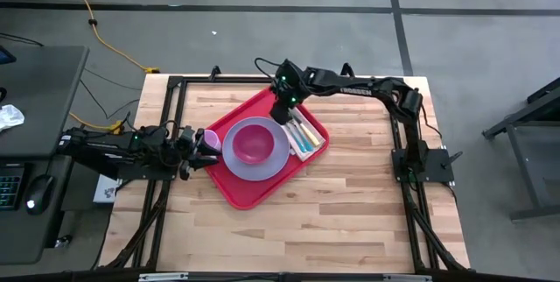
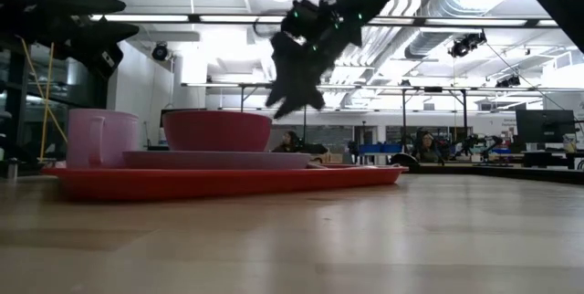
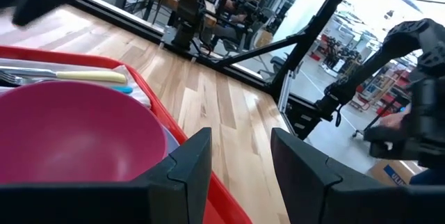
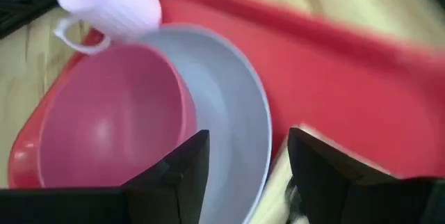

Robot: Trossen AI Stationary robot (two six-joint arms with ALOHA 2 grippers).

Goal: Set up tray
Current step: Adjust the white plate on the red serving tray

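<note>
The red tray (image 1: pixel 249 187) sits mid-table, loaded with plate, bowl, cup and cutlery. Right gripper (image 1: pixel 282 100) hovers above its far edge, left gripper (image 1: pixel 194 144) beside its cup corner, both part open, empty. Setup looks finished; pulling clear seems next.

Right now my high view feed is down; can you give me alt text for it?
A red tray sits angled on the wooden table, holding a lavender plate with a pink bowl, a mug and cutlery. The open right gripper hovers over the tray's far edge; the open left gripper waits beside the mug.
</note>
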